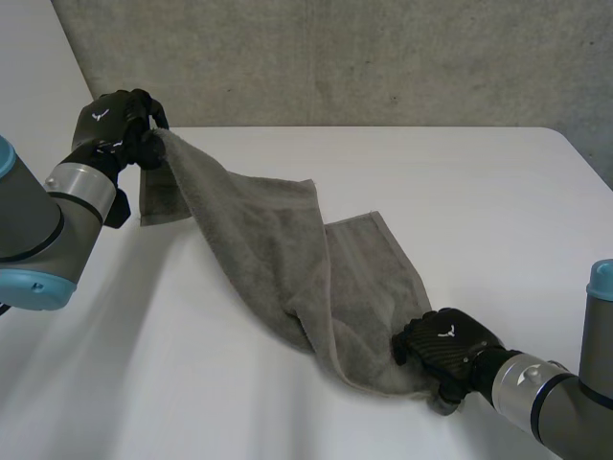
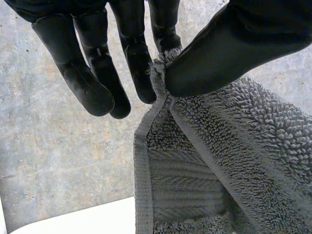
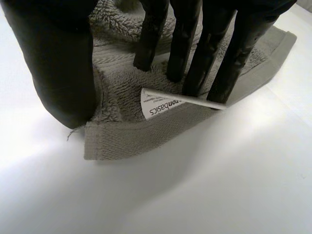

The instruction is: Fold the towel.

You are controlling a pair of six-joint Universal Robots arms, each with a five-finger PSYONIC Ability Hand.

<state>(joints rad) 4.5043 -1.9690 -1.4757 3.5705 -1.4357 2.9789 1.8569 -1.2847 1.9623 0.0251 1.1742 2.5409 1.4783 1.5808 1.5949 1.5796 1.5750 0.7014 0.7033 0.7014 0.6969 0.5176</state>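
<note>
Grey looped towel (image 1: 259,230) with ribbed band, white label (image 3: 158,108), black lettering, white table (image 1: 479,211)

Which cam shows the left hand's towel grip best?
Left wrist view: left hand pinches the towel corner, thumb against finger. Head view: same grip from afar, corner raised. Right wrist view: the towel's other end.

A white worktop (image 1: 431,192) takes up the lower part of the scene. It is smooth and matt, with a rounded far corner at the right. Behind it stands a grey wall (image 1: 335,57), rough and mottled like bare concrete, with small pits and darker blotches. At the far left a paler, plain white surface (image 1: 29,57) rises beside the wall; it may be a second wall or a panel. The light is soft and even, leaving faint grey shadows on the worktop.
</note>
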